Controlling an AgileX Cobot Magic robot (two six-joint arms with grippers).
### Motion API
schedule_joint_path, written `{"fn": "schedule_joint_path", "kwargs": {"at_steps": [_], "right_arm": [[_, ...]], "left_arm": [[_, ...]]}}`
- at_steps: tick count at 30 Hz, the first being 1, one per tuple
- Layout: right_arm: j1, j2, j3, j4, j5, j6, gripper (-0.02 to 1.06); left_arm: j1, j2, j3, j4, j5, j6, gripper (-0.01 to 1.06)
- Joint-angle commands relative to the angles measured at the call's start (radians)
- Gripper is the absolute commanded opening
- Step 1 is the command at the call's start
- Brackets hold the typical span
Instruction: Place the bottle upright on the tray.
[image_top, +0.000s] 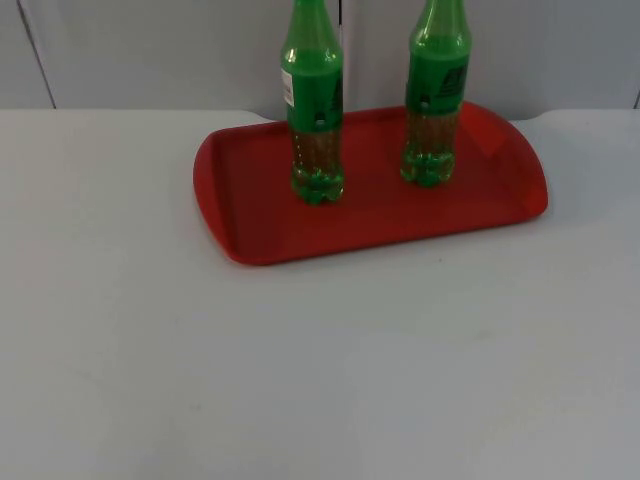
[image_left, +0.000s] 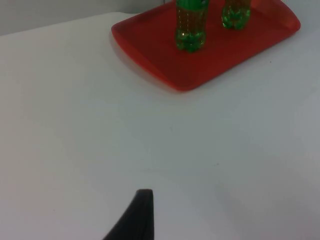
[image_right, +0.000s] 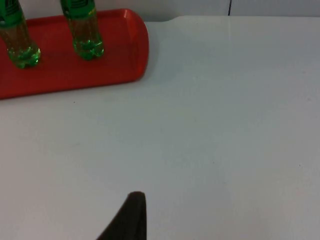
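On the red tray (image_top: 250, 215) both green bottles (image_top: 316, 110) (image_top: 434, 100) stand upright, so your placing looks done; left gripper (image_left: 135, 217) and right gripper (image_right: 127, 217) hover well back, finger spacing unreadable, nothing left but parking

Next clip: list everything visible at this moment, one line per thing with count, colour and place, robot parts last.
Bottles: 2, green with green labels, both upright on the tray; left one, right one, standing apart.
Tray: 1, red, on the far half of the table, near the partition wall.
Table: 1, white, bearing the tray.
Partition wall: 1, grey, behind the table.
Left claw fingertip: 1, black, over bare table, well short of the tray; this arm waits.
Right claw fingertip: 1, black, over bare table, away from the tray; this arm waits too.
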Motion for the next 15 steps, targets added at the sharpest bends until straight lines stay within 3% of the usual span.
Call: {"fn": "schedule_joint_path", "kwargs": {"at_steps": [1,15], "right_arm": [[-0.009,-0.003,0.005,0.002,-0.006,0.0,1.05],[-0.009,-0.003,0.005,0.002,-0.006,0.0,1.05]], "left_arm": [[0.002,-0.003,0.003,0.004,-0.003,-0.001,1.05],[0.002,-0.003,0.003,0.004,-0.003,-0.001,1.05]]}}
